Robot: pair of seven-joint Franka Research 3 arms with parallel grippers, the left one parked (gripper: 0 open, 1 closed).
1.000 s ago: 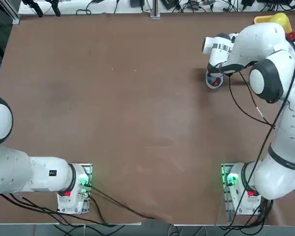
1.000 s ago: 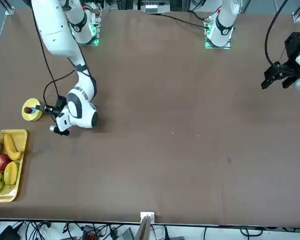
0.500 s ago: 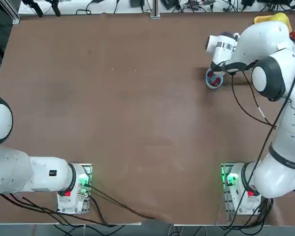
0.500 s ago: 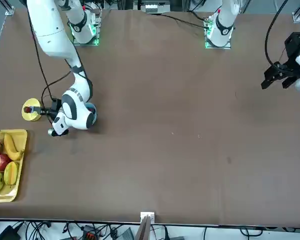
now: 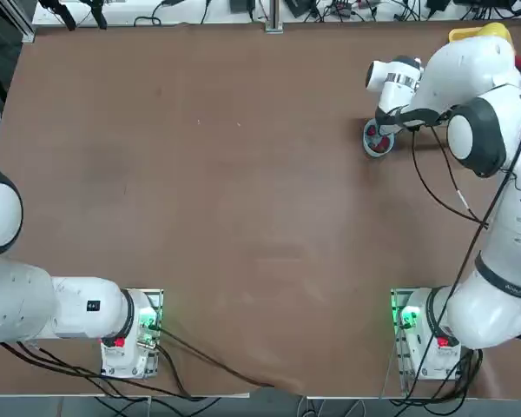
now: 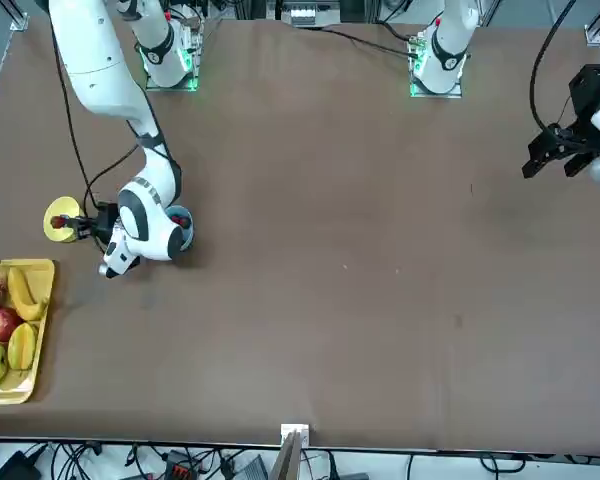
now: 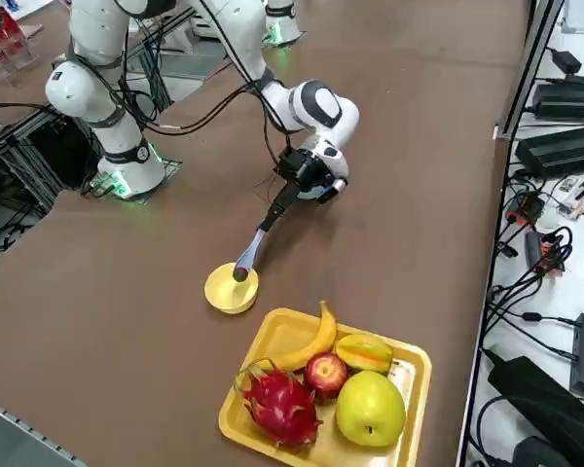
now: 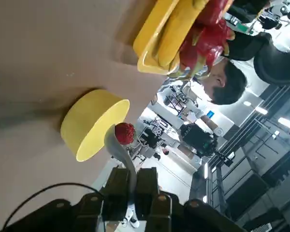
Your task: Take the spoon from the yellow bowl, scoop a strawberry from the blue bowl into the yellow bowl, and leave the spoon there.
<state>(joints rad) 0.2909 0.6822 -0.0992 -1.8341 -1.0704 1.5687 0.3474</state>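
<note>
In the top view the big white arm hides the yellow bowl (image 7: 232,289) almost fully, and the spoon (image 7: 257,247) cannot be seen there at all. Only the blue bowl (image 5: 378,139) peeks out from under the wrist, with something red inside (too small to name). In the front view the yellow bowl shows on the table's left part, but the spoon is just a thin dark line there.

The right side view shows it best. The spoon is long and thin, and it sticks straight out from the right gripper (image 7: 294,188) toward the yellow bowl, sloping down a little. Its scoop end is over the yellow bowl's rim, and the handle end is at the gripper.

The right wrist view shows 1 red strawberry (image 8: 124,133) sitting in the spoon's scoop, right at the yellow bowl's edge. The 2 fingers (image 8: 117,189) are squeezed tight on the spoon's handle.

The yellow bowl sits just beside the yellow fruit tray (image 7: 406,356), which holds a banana, an apple and other fruit. The blue bowl is on the far side of the gripper from the yellow bowl, mostly covered by the arm.
</note>
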